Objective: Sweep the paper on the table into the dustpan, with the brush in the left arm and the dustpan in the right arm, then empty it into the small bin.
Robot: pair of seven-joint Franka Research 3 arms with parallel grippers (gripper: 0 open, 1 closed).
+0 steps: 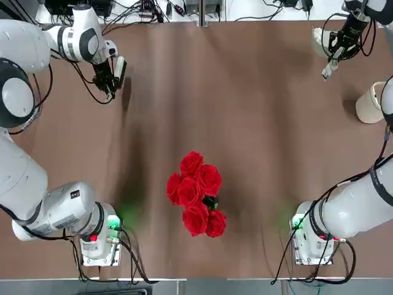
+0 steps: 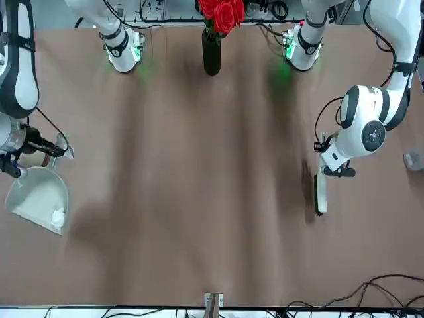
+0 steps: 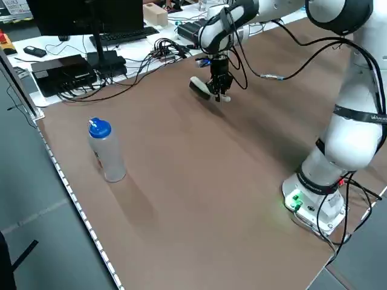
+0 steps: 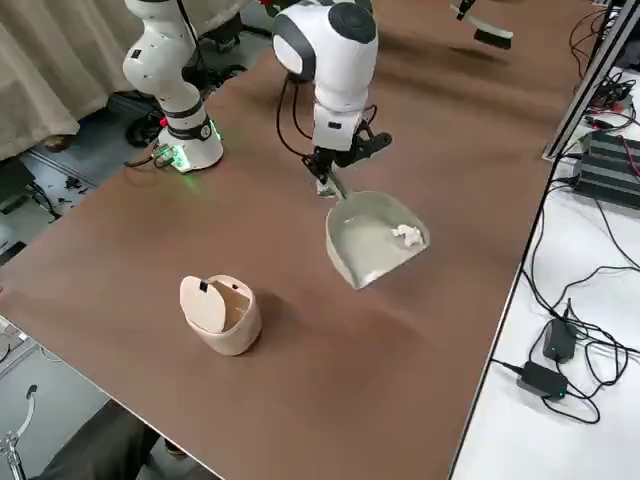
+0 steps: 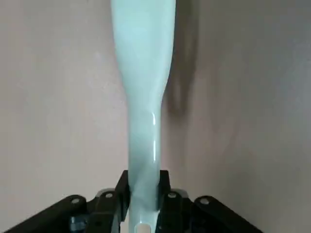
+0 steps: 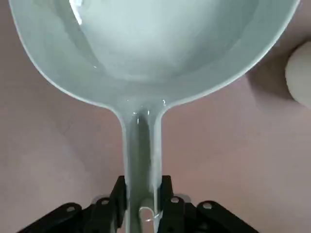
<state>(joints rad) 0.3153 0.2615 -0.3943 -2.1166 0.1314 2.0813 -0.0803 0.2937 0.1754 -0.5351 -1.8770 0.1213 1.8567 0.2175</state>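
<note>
The pale grey-green dustpan (image 4: pixel 372 243) hangs a little above the table (image 1: pixel 258 123) at its far right corner. My right gripper (image 4: pixel 325 180) is shut on its handle (image 6: pixel 141 150). The white paper (image 4: pixel 407 235) wad lies inside the scoop, near its lip (image 2: pixel 58 216). The cream small bin (image 4: pixel 222 315) stands on the table beside the dustpan, toward the robot's side (image 1: pixel 370 103). At the far left, my left gripper (image 1: pixel 112 86) is shut on the handle of the brush (image 2: pixel 320 193), which points away from the robot with its dark bristles low over the table (image 3: pixel 202 88).
A dark vase of red roses (image 1: pixel 196 193) stands between the two arm bases. A clear bottle with a blue cap (image 3: pixel 106 151) stands at the table's left edge. Cables and electronics (image 3: pixel 91 60) lie beyond the far edge.
</note>
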